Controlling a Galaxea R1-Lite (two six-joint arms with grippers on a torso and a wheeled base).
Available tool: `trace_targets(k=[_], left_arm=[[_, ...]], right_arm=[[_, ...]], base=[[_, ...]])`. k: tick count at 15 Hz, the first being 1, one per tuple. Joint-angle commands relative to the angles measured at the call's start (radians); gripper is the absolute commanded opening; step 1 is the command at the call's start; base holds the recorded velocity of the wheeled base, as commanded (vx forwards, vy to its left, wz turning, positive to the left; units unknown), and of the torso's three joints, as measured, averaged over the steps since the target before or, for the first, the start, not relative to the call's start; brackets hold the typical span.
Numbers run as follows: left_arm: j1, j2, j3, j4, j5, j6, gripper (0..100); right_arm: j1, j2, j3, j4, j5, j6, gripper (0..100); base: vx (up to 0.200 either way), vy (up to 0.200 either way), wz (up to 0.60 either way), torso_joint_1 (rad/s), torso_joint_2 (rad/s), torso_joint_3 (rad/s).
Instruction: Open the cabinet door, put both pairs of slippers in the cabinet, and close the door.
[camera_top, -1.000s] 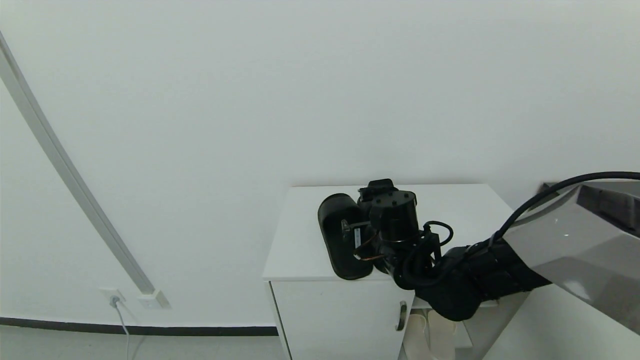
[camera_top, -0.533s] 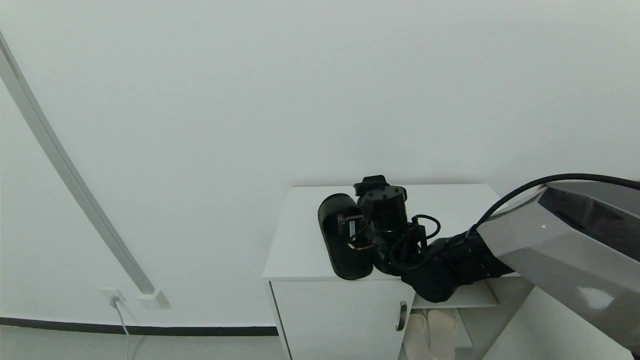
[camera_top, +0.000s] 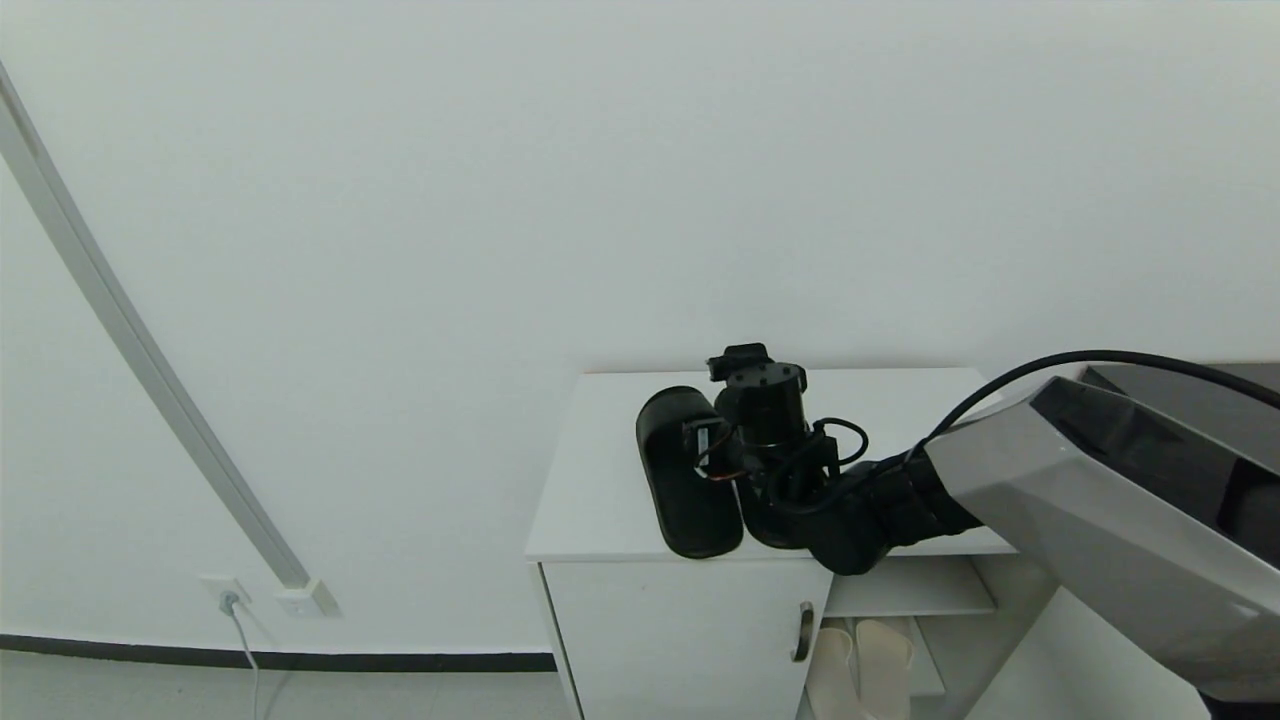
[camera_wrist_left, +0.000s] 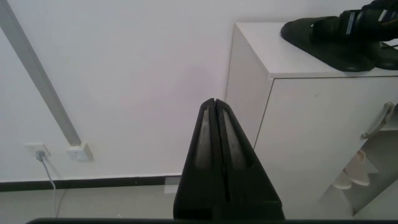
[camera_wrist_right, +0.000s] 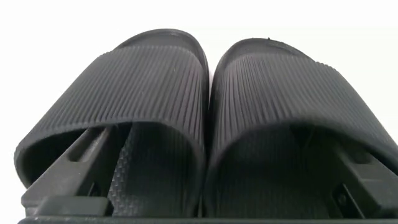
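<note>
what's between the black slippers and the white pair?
Head view: the cabinet top, which the black slippers sit on, and one inner shelf; the white pair lies below that shelf.

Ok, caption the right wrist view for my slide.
Right gripper inside the black slippers, one finger under each strap.

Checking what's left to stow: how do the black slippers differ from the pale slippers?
The black slippers lie on top of the cabinet; the pale slippers are inside it, below a shelf. The right gripper has a finger under each black strap; nothing touches the pale slippers. Both pairs sit side by side.
</note>
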Motion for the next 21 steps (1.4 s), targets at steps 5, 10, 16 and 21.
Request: trace_targets(k=[5, 10, 16, 21], left_arm=[[0.000, 0.001, 0.000, 0.000, 0.000, -0.001, 0], [0.000, 0.001, 0.000, 0.000, 0.000, -0.001, 0], [0.000, 0.001, 0.000, 0.000, 0.000, -0.001, 0], [0.000, 0.001, 0.000, 0.000, 0.000, -0.001, 0]], right_arm=[[-0.001, 0.016, -0.011, -0.001, 0.000, -0.003, 0], [0.001, -0.073, 0.064, -0.005, 0.008, -0.001, 0], [0.024, -0.427, 0.435, -0.010, 0.207, -0.001, 0], [0.074, -0.708, 0.764, -0.055, 0.350, -0.003, 0]], base=[[0.000, 0.000, 0.00, 0.000, 0.00, 0.000], [0.000, 0.000, 0.00, 0.000, 0.00, 0.000], [0.000, 0.000, 0.00, 0.000, 0.00, 0.000], [0.000, 0.000, 0.00, 0.000, 0.00, 0.000]])
